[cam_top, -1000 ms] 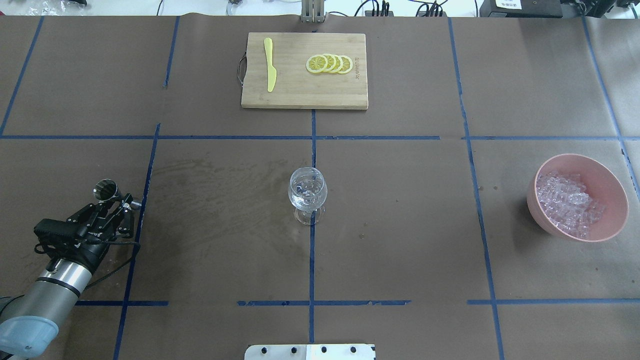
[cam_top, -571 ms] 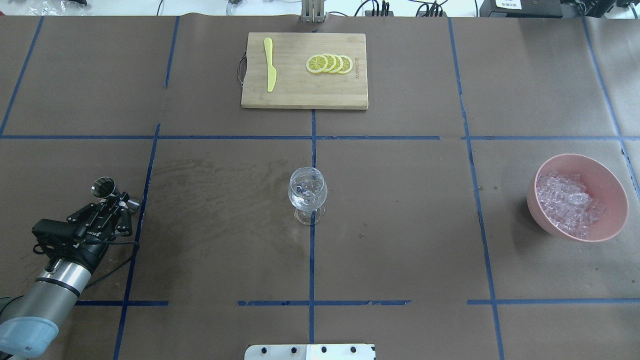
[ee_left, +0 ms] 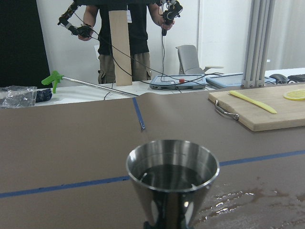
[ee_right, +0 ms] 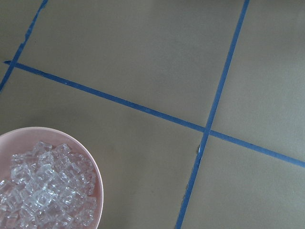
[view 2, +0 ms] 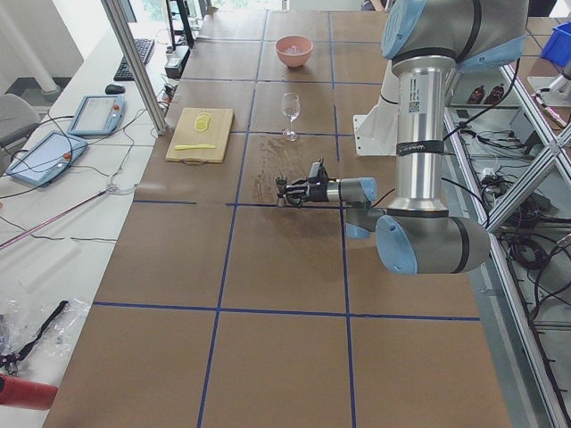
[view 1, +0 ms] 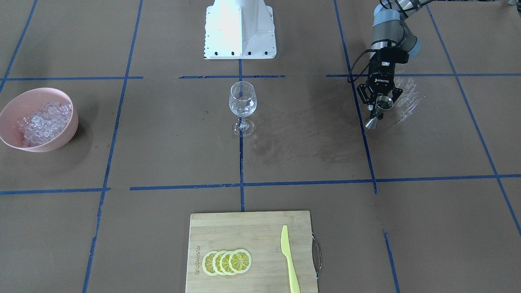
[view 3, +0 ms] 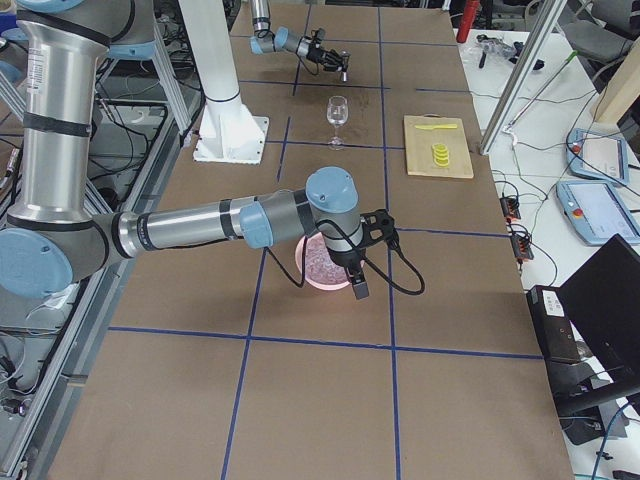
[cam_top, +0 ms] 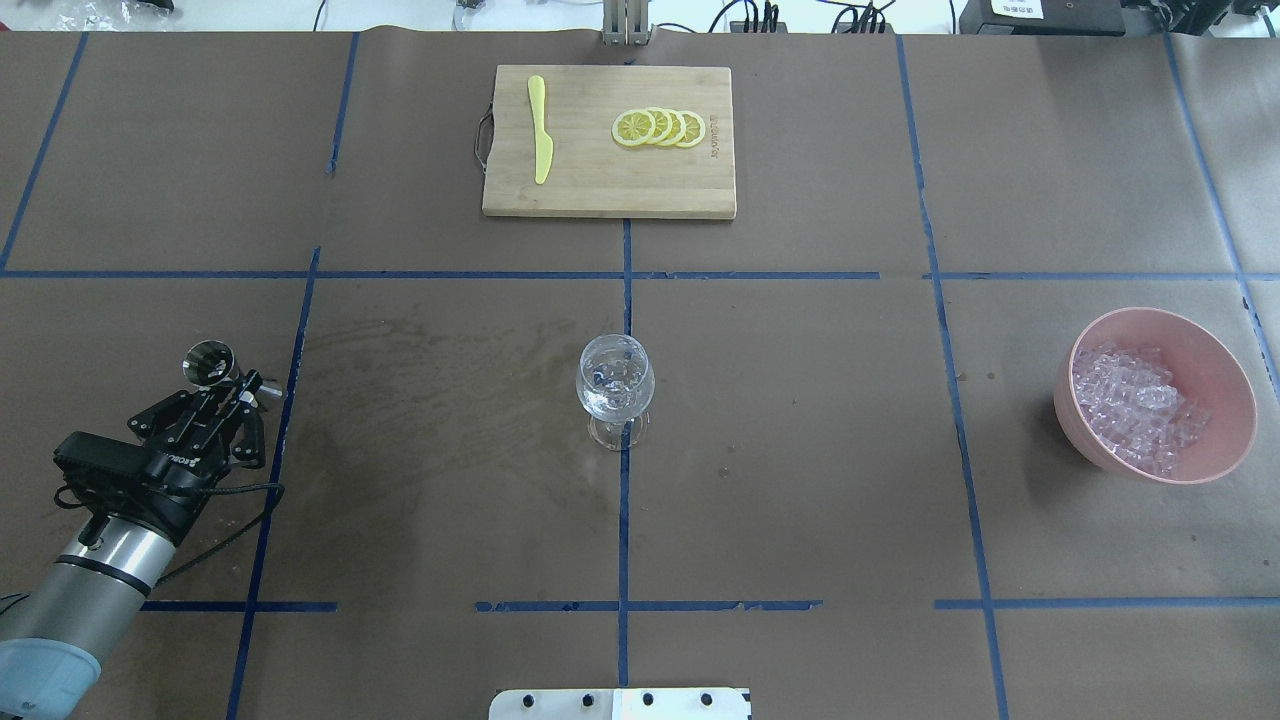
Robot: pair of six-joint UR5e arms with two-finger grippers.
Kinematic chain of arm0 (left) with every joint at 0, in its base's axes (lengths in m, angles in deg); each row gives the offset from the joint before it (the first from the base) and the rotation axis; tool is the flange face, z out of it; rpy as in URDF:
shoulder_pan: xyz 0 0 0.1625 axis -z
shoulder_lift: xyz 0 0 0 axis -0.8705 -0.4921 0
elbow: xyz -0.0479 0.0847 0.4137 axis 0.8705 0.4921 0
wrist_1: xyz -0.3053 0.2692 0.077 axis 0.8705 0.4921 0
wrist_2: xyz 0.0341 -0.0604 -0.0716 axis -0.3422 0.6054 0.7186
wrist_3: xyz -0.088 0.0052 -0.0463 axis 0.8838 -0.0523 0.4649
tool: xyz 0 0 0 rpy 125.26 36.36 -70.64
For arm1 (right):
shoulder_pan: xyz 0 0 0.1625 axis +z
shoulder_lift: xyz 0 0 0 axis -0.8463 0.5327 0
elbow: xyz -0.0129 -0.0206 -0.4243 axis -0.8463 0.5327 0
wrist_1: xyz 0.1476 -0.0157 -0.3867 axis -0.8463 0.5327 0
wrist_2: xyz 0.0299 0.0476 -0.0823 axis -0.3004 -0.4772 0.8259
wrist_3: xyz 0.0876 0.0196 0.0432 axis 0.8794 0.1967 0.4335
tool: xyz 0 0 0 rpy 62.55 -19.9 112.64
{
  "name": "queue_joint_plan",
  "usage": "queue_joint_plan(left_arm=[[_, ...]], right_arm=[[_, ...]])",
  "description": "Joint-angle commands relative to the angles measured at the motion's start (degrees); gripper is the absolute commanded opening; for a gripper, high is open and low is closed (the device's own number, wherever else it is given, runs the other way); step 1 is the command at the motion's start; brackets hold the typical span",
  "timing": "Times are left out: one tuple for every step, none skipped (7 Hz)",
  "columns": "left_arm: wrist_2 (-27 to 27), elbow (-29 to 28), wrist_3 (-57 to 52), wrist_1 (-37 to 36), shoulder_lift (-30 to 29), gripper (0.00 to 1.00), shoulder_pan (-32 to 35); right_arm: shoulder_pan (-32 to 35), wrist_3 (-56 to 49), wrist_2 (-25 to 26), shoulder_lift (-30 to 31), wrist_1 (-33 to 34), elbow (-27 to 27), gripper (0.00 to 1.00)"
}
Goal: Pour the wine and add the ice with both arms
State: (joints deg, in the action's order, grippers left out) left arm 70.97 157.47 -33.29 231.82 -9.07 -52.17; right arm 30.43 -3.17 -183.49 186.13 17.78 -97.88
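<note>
My left gripper (cam_top: 232, 398) is shut on the waist of a steel jigger (cam_top: 208, 363), held near upright just above the table at the left. It also shows in the front view (view 1: 382, 103) and at the bottom middle of the left wrist view (ee_left: 171, 176). The clear wine glass (cam_top: 615, 385) stands at the table's centre (view 1: 243, 101). The ice (cam_top: 1135, 405) lies heaped in a pink bowl (cam_top: 1228, 372) at the right. My right gripper (view 3: 358, 292) hangs over that bowl's near rim, seen only from the side, and is open. The ice also shows in the right wrist view (ee_right: 47, 191).
A wooden cutting board (cam_top: 600, 190) at the far middle carries lemon slices (cam_top: 658, 128) and a yellow plastic knife (cam_top: 540, 130). A damp stain (cam_top: 430, 370) spreads over the brown paper between the jigger and the glass. The white base block (view 1: 240, 28) stands on the robot's side.
My left gripper has risen a little with the jigger in it. The jigger stands more upright. Nothing else has moved.
</note>
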Motion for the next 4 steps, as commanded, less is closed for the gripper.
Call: queue_joint_plan(left_arm=[[1.12,1.48,-14.41,9.43,-4.66,0.0,0.25],[2.61,1.58,-14.79,9.02,-6.35,0.0,0.52],[2.71,1.58,-14.88,5.79,-9.67,0.0,1.13],[2.71,1.66,-14.88,2.63,-12.49,0.0,1.48]], right_arm=[[0.0,0.0,0.0,-0.09,0.0,0.1,1.0],[0.0,0.0,0.0,-0.09,0.0,0.1,1.0],[0.0,0.0,0.0,-0.09,0.0,0.1,1.0],[0.0,0.0,0.0,-0.09,0.0,0.1,1.0]])
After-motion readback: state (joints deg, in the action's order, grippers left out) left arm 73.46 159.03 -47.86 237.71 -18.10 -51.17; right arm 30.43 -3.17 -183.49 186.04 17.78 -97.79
